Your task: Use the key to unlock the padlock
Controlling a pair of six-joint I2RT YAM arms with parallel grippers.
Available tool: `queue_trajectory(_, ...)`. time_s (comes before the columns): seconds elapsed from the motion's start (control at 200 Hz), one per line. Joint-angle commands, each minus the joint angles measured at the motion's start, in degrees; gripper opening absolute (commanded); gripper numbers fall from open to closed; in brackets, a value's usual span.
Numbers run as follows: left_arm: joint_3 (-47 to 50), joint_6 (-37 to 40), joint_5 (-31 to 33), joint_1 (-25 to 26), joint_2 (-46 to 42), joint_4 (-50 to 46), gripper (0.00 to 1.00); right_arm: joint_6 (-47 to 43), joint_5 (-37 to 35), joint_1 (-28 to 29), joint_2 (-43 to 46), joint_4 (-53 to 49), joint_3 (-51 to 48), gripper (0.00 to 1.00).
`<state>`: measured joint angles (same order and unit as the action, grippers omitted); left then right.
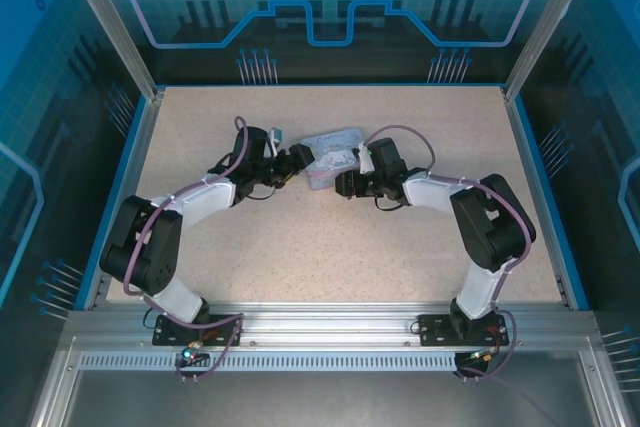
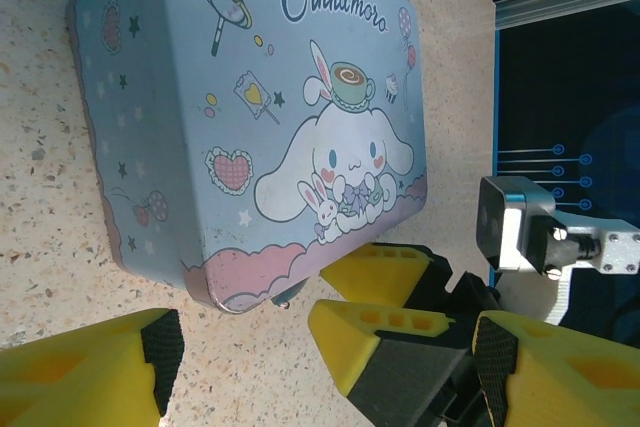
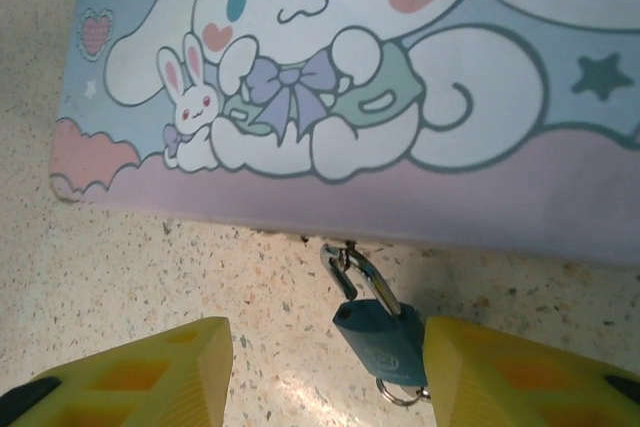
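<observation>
Where the padlock (image 3: 380,342) hangs: tin's (image 3: 520,197) side, between my right fingers (image 3: 500,377).
Right gripper (image 3: 322,347): spread, pinching nothing.
Left gripper (image 2: 328,352): spread too.
Tin: nearer the table's (image 1: 300,247) far edge.

The padlock (image 3: 380,339), hooked to the tin (image 3: 330,97), lies between the right hand's (image 3: 328,367) 2 parted fingers (image 3: 150,372).

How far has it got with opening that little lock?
Late. Done: the left gripper and right gripper sit by the tin. In hand: the right one, open, straddles the padlock, whose shackle looks open in the tin's latch. To do: taking the padlock off the latch. The key I cannot make out.
</observation>
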<state>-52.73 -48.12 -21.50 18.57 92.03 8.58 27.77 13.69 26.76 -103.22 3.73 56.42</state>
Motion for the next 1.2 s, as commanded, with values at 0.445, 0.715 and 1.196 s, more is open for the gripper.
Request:
queue_trajectory(0.445, -1.76, -1.90, -2.43, -0.73, -0.01, 0.39, 0.78, -0.43, 0.56, 1.36, -3.42, 0.10, -0.44, 0.49)
queue_trajectory(0.715, -1.67, -1.96, -2.41, -0.72, -0.27, 0.30, 0.78, 1.29, 1.73, 1.27, -4.10, 1.63, -0.98, 0.48)
queue_trajectory(1.196, -1.72, -1.98, -2.32, -0.73, -0.80, 0.14, 0.78, 4.65, 3.46, -0.41, -4.19, 5.23, -3.47, 0.43)
